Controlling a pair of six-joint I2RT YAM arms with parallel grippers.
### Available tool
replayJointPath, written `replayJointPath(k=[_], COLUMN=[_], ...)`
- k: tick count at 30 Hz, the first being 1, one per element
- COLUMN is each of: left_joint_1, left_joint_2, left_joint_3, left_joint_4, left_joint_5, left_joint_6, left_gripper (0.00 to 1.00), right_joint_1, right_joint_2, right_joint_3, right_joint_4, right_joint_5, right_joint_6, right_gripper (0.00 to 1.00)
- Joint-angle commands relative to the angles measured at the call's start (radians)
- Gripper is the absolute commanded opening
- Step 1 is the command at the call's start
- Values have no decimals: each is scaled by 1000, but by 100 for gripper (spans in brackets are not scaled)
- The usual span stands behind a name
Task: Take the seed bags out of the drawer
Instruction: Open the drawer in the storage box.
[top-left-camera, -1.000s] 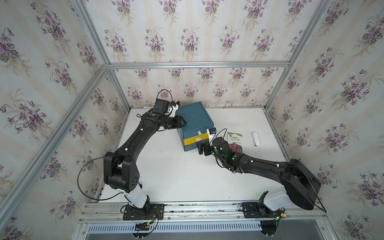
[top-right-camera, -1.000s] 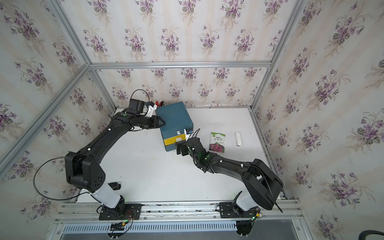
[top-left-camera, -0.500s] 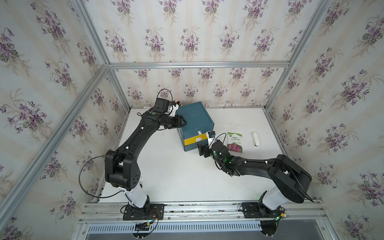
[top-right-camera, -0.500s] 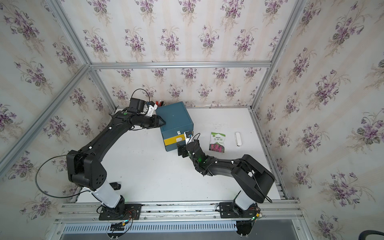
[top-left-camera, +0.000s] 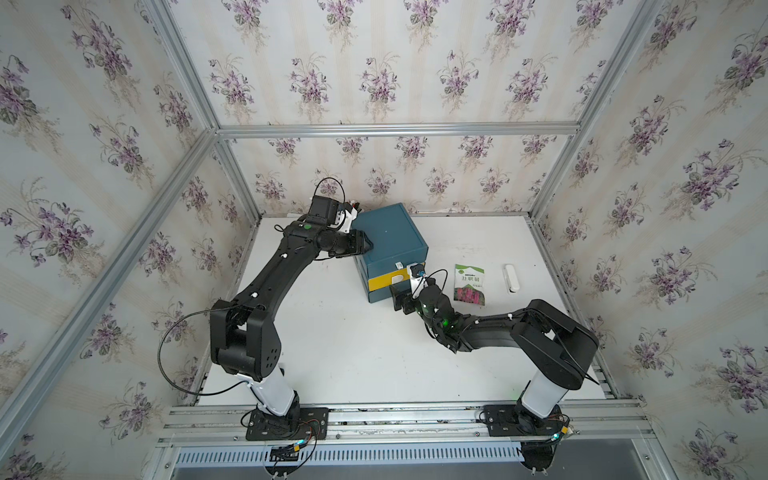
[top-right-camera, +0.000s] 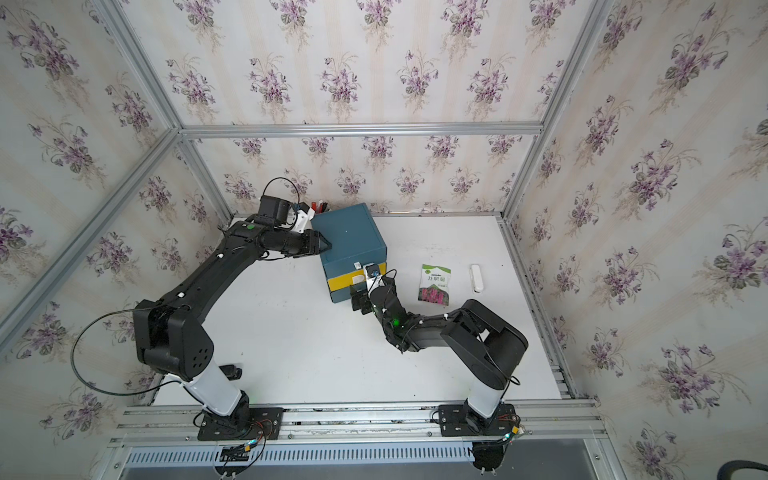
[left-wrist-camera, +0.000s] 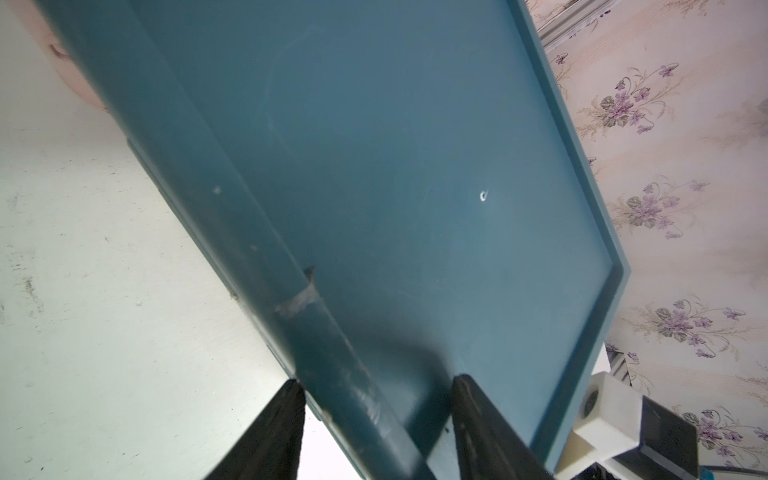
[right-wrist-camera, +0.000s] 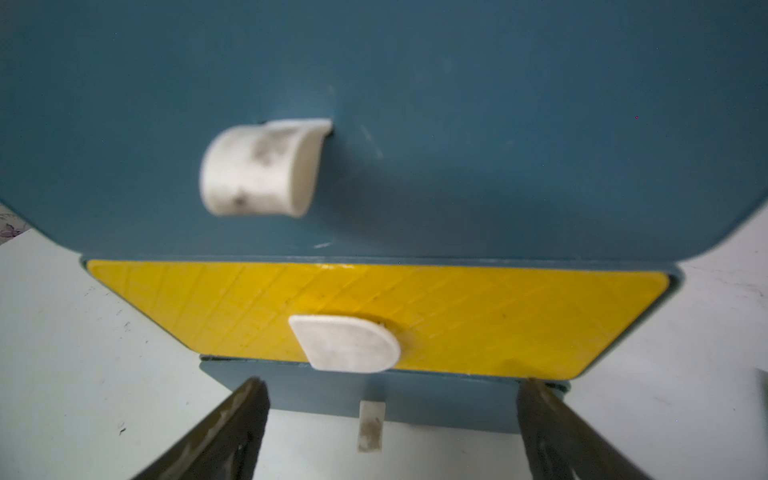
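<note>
The white worktop (top-left-camera: 353, 353) is matte and scuffed with grey specks, walled by floral paper and aluminium rails. Two black jointed arms reach over it: the left arm (top-left-camera: 270, 282) stretches long to the far side, and the right arm (top-left-camera: 540, 336) is folded, its bulky elbow raised.

Between them stands the cabinet (top-left-camera: 390, 237), a smooth teal plastic box with rounded edges and a shallow rimmed top. The left pincer (left-wrist-camera: 374, 380) is clamped on its left top edge, one black finger against the side wall and the other on the top panel.

The cabinet's front carries a teal top drawer (right-wrist-camera: 415, 83), a yellow drawer (right-wrist-camera: 498, 316) with a faint diamond texture, and a teal bottom drawer (right-wrist-camera: 436, 399). The right pincer (right-wrist-camera: 390, 386) stands wide open and empty just before the bottom drawer, low to the worktop.

One seed bag (top-left-camera: 469, 284) lies flat on the worktop. It is a glossy packet with a green top, white lettering and magenta flowers, apart from the cabinet and near a small white rounded bar (top-left-camera: 511, 277).

Smallest are the dirty white handles: a curved tab (right-wrist-camera: 257, 170) on top, a flat D-shaped tab (right-wrist-camera: 345, 347) on yellow, and a narrow strip (right-wrist-camera: 370, 424) below.

Since a second ago the right arm's elbow has drawn in and risen. Its pincer stays at the cabinet front. The bag, bar, cabinet and left arm have not moved.
</note>
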Motion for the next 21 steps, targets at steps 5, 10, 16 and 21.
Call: replayJointPath(k=[5, 10, 16, 21], left_joint_1=[-2, 1, 3, 4], left_joint_2=[20, 19, 16, 17], left_joint_3=[-21, -25, -28, -29], left_joint_4=[-203, -204, -202, -208], left_joint_5=[-127, -130, -126, -125], left_joint_6=[50, 55, 54, 58], left_gripper=[59, 59, 59, 59], right_joint_1=[3, 2, 2, 2], right_joint_2=[37, 52, 71, 77], right_joint_3=[26, 52, 66, 73], right_joint_4=[101, 82, 71, 71], right_joint_5=[42, 50, 57, 46], right_joint_6=[-50, -70, -63, -58], right_gripper=[94, 92, 87, 82])
